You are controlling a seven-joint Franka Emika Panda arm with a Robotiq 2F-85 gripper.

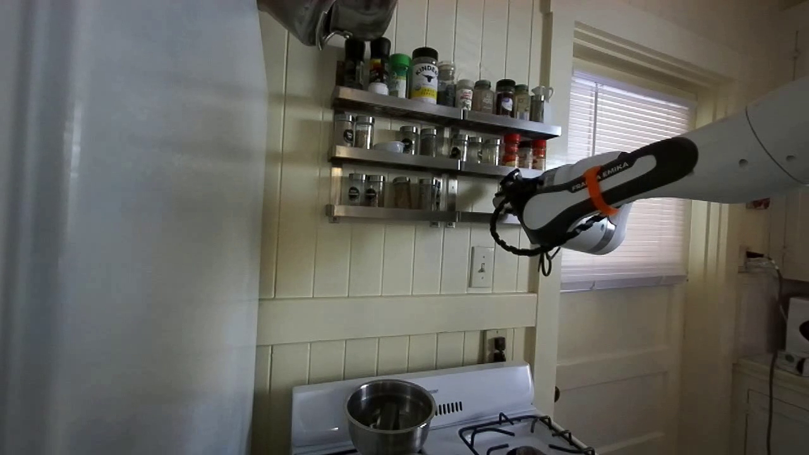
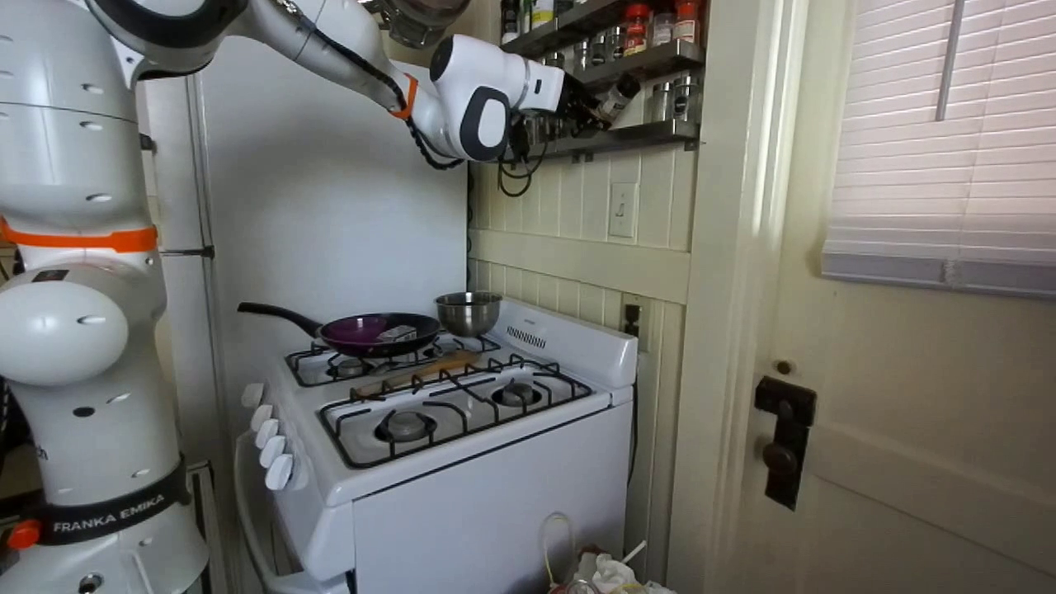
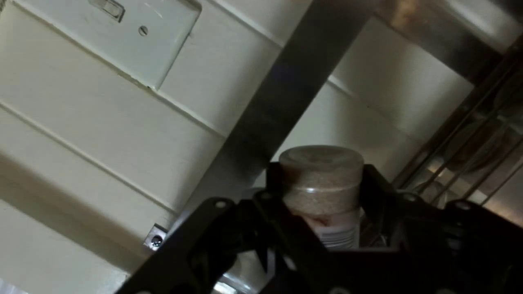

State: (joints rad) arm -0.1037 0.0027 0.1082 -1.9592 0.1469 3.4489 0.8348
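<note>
Gripper (image 3: 322, 183) clamped on tilted spice jar (image 3: 325, 202), dark cap (image 2: 628, 85) probably up, blurry; near lowest shelf (image 2: 648, 136). Metal bowl (image 2: 468, 316) far left on stove (image 2: 487, 503).

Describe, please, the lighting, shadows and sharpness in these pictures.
Wrist view: dim, soft, the black jointed pincer, clasping a clear round jar, nearly lost in shadow; both exterior views: pale slatted window blinds glow; an exterior view: soft shadow on the flat white refrigerator side.
</note>
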